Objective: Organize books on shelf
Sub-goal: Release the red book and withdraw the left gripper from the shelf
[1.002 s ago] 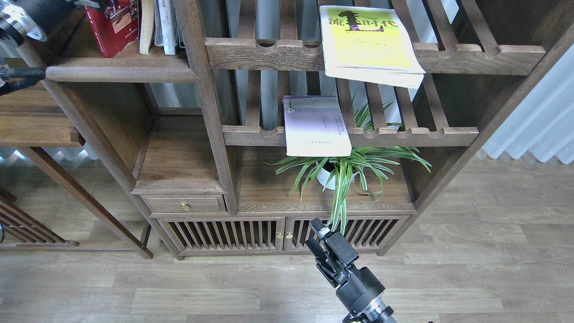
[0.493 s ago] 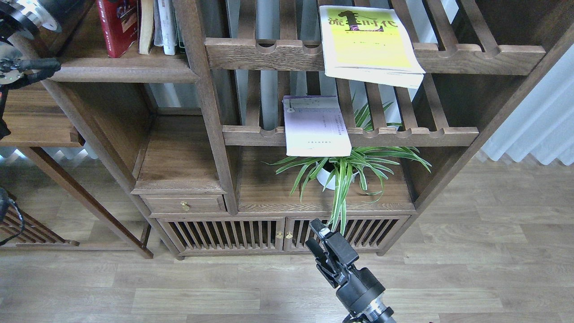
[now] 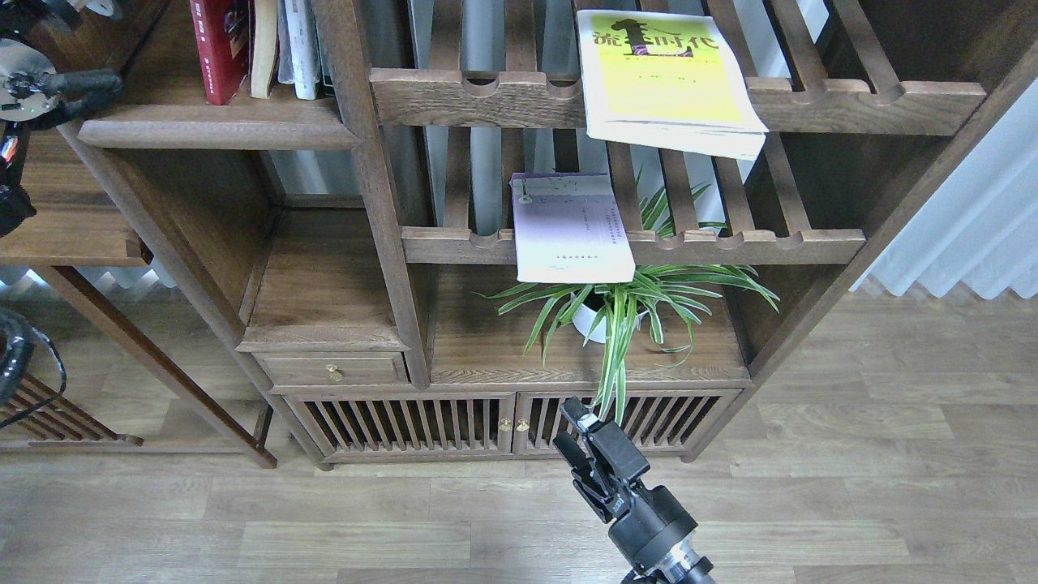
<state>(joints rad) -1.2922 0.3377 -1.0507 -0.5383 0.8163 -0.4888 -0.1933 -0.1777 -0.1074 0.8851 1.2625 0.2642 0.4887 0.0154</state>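
**Red book upright on the shelf, two books flat on the racks**

The dark red book (image 3: 217, 49) stands upright on the solid shelf (image 3: 219, 130) at eleven o'clock, beside cream and white books (image 3: 288, 45); the yellow-green book (image 3: 669, 77) lies on the upper slatted rack (image 3: 851, 105) at one o'clock; the lavender book (image 3: 572, 231) overhangs the lower rack (image 3: 730, 243), above a spider plant (image 3: 628, 304); the right gripper (image 3: 580, 442) hangs at six o'clock, jaws narrowly parted, holding nothing; the left gripper (image 3: 77, 89) sits at ten o'clock, its spread impossible to tell.

Dark red book (image 3: 217, 49) & the cream/white books (image 3: 285, 45) beside it were cut off by the top edge, titles unreadable. Left gripper (image 3: 81, 88) sat at the left edge, dark and partly out of frame, fingers couldn't be told apart. Plant pot (image 3: 589, 318) was mostly hidden by leaves; lavender book's (image 3: 572, 229) small print was illegible.
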